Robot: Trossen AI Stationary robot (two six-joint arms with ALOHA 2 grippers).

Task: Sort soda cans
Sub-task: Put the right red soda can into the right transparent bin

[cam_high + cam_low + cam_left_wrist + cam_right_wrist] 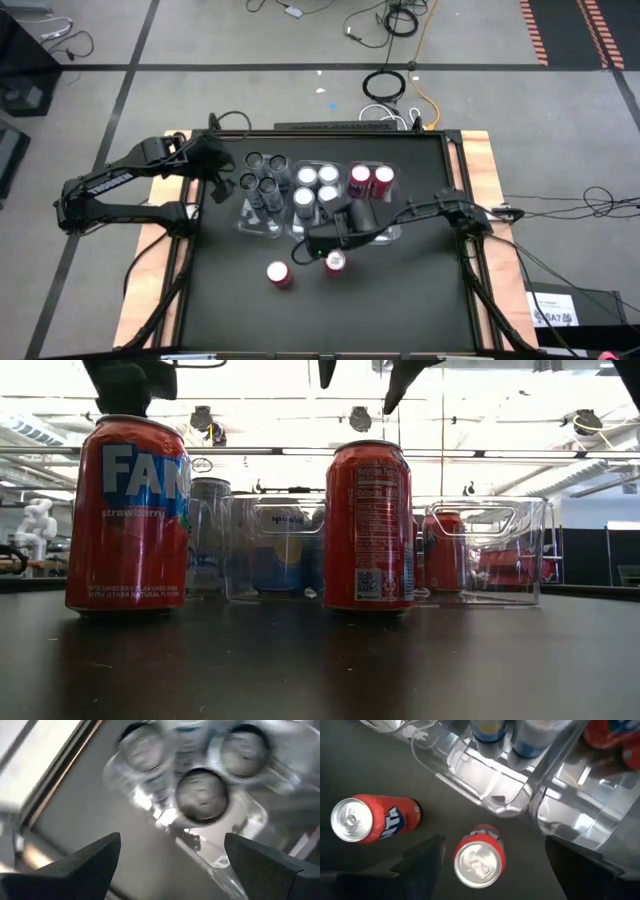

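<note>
Two red soda cans stand upright on the black table [400,300], one [279,275] nearer the front and one [335,262] to its right. My right gripper [493,840] hangs open above the right one [479,862], fingers pointing down on either side of it, touching nothing. The other loose can [370,818] stands beside it. Three clear bins stand behind: dark grey cans [262,178] in the left bin, blue-silver cans [317,186] in the middle, two red cans [371,180] in the right. My left gripper [172,847] is open above the dark cans' bin, at its left end.
The three clear bins [480,550] stand side by side across the middle of the table, close behind the loose cans. Bare black table lies in front of the loose cans and toward the right. Raised wooden rails [480,200] run along the table's sides.
</note>
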